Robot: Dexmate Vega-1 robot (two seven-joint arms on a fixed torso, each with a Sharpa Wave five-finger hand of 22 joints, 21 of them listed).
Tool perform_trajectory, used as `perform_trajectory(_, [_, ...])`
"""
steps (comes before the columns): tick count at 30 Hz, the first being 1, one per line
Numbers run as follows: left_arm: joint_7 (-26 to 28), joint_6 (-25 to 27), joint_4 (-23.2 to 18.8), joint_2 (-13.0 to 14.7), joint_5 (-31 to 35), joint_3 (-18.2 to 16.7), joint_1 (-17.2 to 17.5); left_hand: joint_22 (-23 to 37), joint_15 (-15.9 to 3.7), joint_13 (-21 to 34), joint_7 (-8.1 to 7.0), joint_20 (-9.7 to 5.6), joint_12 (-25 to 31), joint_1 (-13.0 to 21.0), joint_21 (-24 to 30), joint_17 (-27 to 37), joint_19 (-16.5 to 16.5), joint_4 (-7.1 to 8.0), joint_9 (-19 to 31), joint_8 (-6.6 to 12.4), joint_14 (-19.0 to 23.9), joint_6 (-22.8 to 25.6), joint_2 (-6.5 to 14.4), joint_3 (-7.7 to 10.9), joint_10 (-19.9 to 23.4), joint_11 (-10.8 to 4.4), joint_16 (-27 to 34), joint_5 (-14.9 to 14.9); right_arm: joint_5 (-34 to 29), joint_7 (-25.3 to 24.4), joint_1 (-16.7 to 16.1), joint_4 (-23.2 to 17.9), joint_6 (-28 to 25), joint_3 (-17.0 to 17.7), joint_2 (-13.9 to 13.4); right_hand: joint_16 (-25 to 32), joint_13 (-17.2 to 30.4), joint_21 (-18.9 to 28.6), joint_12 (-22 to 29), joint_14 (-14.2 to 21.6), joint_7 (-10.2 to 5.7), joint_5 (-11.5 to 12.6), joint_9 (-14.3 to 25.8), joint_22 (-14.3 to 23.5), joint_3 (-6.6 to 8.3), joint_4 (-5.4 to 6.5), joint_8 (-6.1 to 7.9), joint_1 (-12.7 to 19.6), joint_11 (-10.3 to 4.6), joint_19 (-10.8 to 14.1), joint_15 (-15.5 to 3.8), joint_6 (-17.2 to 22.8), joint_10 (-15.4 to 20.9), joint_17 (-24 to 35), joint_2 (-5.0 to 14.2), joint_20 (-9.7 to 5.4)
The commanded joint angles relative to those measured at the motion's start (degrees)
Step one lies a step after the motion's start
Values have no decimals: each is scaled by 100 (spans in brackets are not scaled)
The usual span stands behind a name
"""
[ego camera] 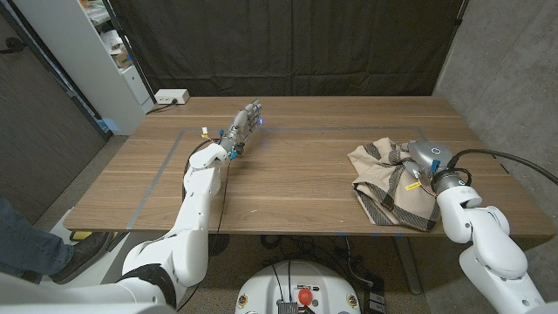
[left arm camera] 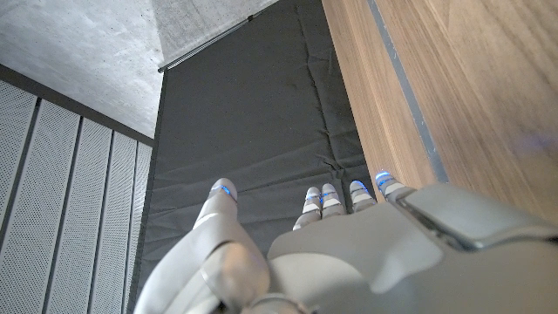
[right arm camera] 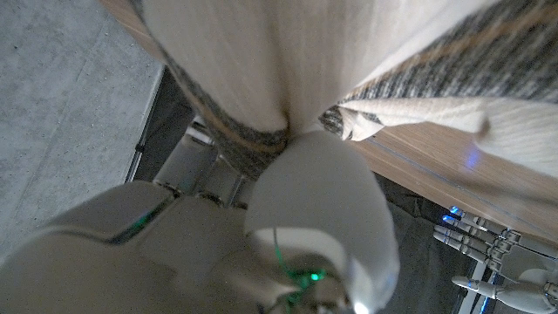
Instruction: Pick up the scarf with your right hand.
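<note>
— Head view first: where is the scarf (ego camera: 391, 183)?
— Bunched on the wooden table (ego camera: 296, 174), under and around the right hand (ego camera: 422, 162), which is pressed into its folds.
— Is that hand holding it?
— Right wrist view shows beige cloth (right arm camera: 261, 61) gathered tight against the hand (right arm camera: 305, 218), but I cannot tell whether the fingers have closed on it.
— And the left hand (ego camera: 245, 125)?
— Well apart, out over the table, fingers extended side by side, holding nothing. A grey tape line (ego camera: 157, 179) runs beside that arm. Beyond it, near a white shelf (ego camera: 105, 61), a white box (ego camera: 171, 97) sits at the table's far corner.
</note>
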Motion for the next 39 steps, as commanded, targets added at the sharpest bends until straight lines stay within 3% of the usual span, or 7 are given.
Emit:
perform_trajectory(1, [-8, -37, 13, -48, 39, -41, -25, 29, 5, 11, -8, 32, 10, 13, 33, 33, -441, -4, 29, 31, 23, 16, 49, -28, 5, -18, 36, -10, 15, 67, -26, -265, 79, 141, 100, -17, 46, 53, 54, 77, 3, -6, 21, 35, 38, -6, 35, 92, -21, -43, -810, 52, 31, 33, 12, -271])
perform_trajectory(22, [53, 169, -564, -120, 70, 116, 226, 29, -36, 11, 3, -30, 14, 13, 39, 33, -430, -5, 30, 31, 23, 28, 55, -28, 16, 11, 34, -11, 68, 34, -193, -667, 349, 498, 250, -64, 98, 292, 27, 171, 10, -26, 57, 106, 24, 45, 88, 91, -27, -85, -812, 84, 89, 103, 25, -289])
perform_trajectory(39, [63, 255, -777, -79, 16, 207, 327, 29, -39, 11, 0, -24, 11, 15, 40, 32, -425, -6, 30, 29, 25, 34, 60, -27, 12, 11, 33, -12, -46, 25, -193, -992, 525, 702, 398, -66, 136, 463, 12, 236, -1, -27, 57, 148, 7, 51, 111, 104, -44, -121, -813, 109, 169, 128, 18, -302])
